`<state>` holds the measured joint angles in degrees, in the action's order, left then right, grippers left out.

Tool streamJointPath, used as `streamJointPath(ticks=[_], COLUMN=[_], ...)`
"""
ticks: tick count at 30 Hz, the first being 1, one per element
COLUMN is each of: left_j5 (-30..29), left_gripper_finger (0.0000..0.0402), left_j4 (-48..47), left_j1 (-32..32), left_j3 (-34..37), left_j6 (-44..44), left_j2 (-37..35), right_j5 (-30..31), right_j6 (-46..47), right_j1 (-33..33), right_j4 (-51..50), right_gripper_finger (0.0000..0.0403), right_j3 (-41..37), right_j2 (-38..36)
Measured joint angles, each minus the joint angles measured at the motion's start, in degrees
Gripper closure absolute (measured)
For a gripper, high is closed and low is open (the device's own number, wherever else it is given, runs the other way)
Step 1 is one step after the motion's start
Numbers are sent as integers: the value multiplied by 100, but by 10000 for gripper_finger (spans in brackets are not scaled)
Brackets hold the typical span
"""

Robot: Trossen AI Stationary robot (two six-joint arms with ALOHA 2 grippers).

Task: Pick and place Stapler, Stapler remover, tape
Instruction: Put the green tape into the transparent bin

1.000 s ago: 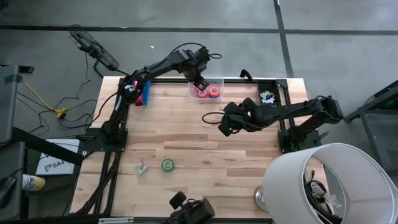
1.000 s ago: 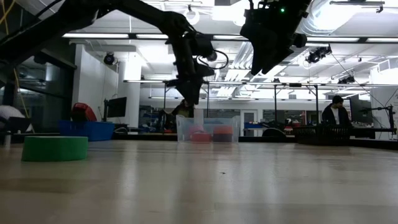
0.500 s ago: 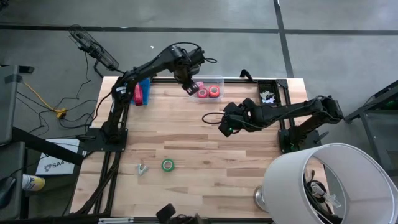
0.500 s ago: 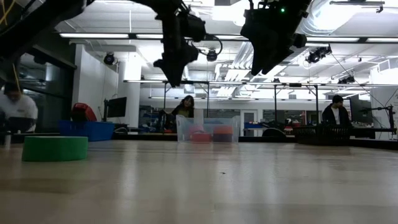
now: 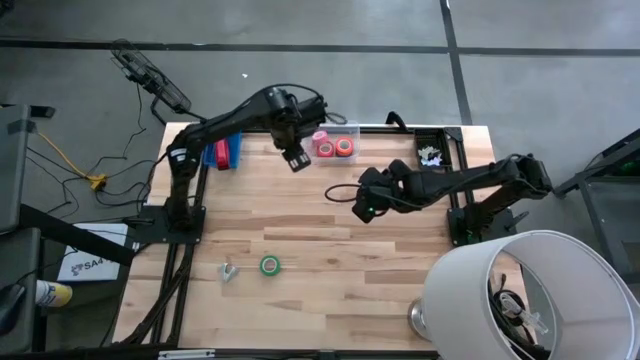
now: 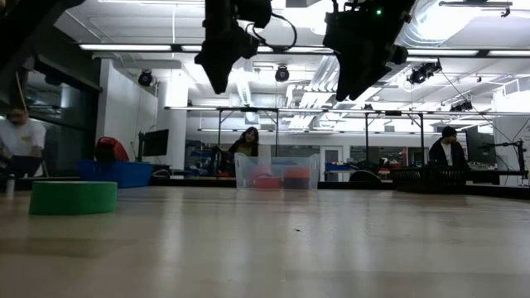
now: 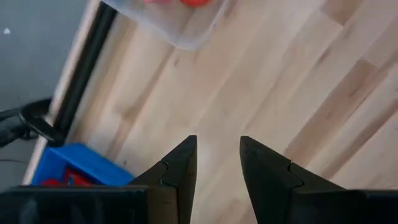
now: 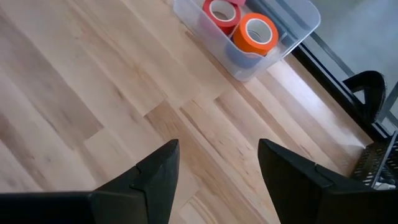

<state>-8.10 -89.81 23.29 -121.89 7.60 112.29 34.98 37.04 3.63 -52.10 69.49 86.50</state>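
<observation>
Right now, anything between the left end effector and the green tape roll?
No. In the high view, only bare wooden tabletop lies between the left end effector and the green tape roll.

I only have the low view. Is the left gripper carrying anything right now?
Observer: No. Its wrist view shows the left gripper with fingers apart and only bare table between them.
Operator: What's inside the clear bin?
Observer: Tape. The right wrist view shows a red roll and an orange roll lying in the clear bin.
Operator: Is anything next to the green tape?
Observer: From above, a small silvery piece lies near the green tape, on the left arm's side, not touching it.
</observation>
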Motion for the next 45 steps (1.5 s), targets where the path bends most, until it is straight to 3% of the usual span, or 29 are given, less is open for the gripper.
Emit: streamJointPath(ticks=[5,10,16,21,27,37,45], left_j5=[-9,54,672,957,1422,1839,1746], left_gripper_finger=[283,283,283,283,271,159,147], left_j4=[5,534,1411,1744,2366,3301,3796], left_j1=[-272,-592,-1070,-1584,-2144,-2957,-3553], left_j3=[858,2208,3849,4750,5422,6050,6300], left_j6=[225,664,1550,2277,2954,3915,4251], left_j2=[-438,-1091,-1920,-2249,-2251,-2247,-2247], right_j5=[24,39,39,-57,-133,-261,-361], right_j6=[0,0,-5,-147,-303,-559,-667], right_j1=[166,299,377,403,406,423,443], right_j4=[-3,-7,-29,-37,-35,-28,-26], right_gripper_finger=[194,194,194,194,194,194,194], right_j3=[-1,0,0,0,0,0,0], right_j2=[0,0,0,0,0,0,0])
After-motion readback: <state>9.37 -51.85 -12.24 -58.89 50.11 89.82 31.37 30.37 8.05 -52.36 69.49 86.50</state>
